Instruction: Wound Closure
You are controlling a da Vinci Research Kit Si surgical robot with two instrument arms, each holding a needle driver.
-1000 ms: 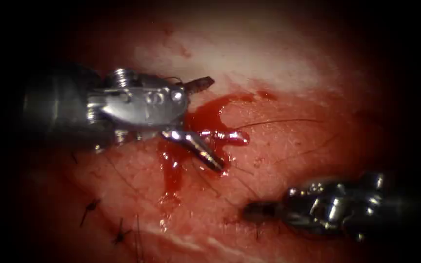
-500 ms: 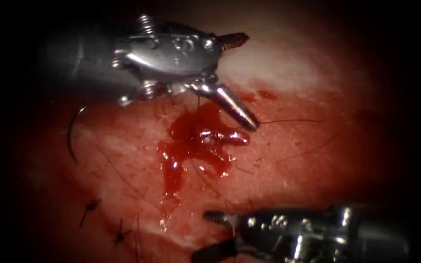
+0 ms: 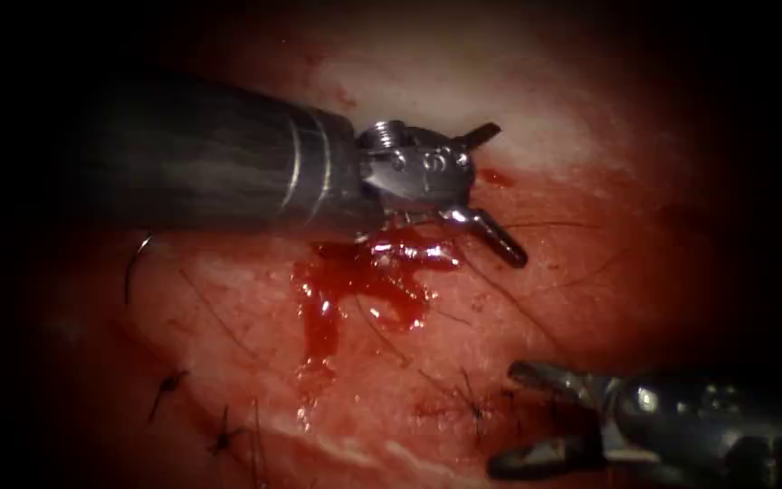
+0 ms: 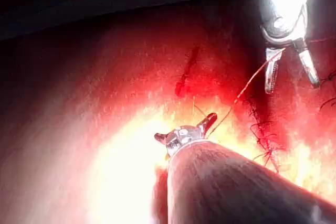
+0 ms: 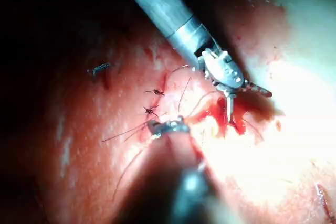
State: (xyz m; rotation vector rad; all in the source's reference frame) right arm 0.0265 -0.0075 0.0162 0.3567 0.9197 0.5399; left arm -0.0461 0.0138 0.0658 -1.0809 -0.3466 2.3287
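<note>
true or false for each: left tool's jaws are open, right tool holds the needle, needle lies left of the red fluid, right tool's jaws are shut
1. The left tool has its jaws open. True.
2. The right tool holds the needle. False: its jaws grip nothing.
3. The needle lies on the tissue to the left of the red fluid. True.
4. The right tool's jaws are shut. False: they stand apart, open.
</note>
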